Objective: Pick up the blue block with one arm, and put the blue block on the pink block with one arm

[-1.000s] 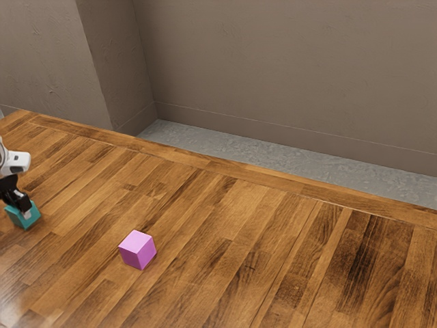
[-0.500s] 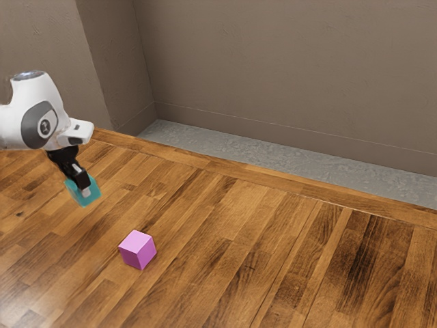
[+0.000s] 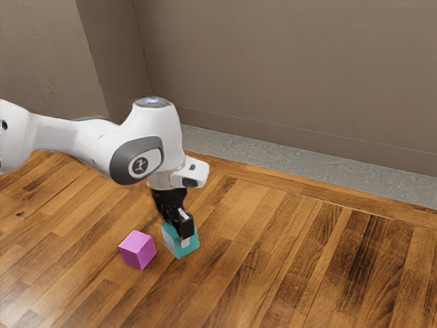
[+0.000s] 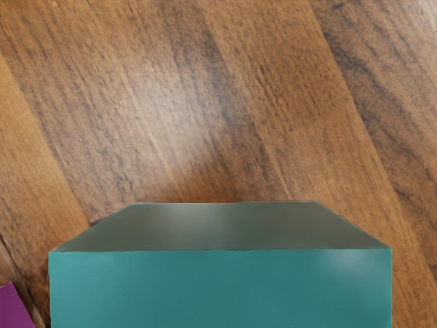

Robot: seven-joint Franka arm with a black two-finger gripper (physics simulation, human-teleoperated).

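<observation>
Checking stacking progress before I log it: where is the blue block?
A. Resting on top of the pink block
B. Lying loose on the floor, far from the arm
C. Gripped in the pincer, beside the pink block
C: the pincer clamps the blue block from two sides. The block is to the exterior view's right of the pink block, not on top of it.

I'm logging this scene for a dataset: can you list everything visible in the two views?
blue block: one, teal-blue, gripped by the end effector, beside the pink block, not on it
pink block: one, pink, on the wooden table
wooden table: one, brown planks, under both blocks
floor strip: one, grey, behind the table
wall: one, grey-brown, at the back
arm: one, white and grey, entering from the exterior view's left
end effector: one, black, shut on the blue block
</observation>
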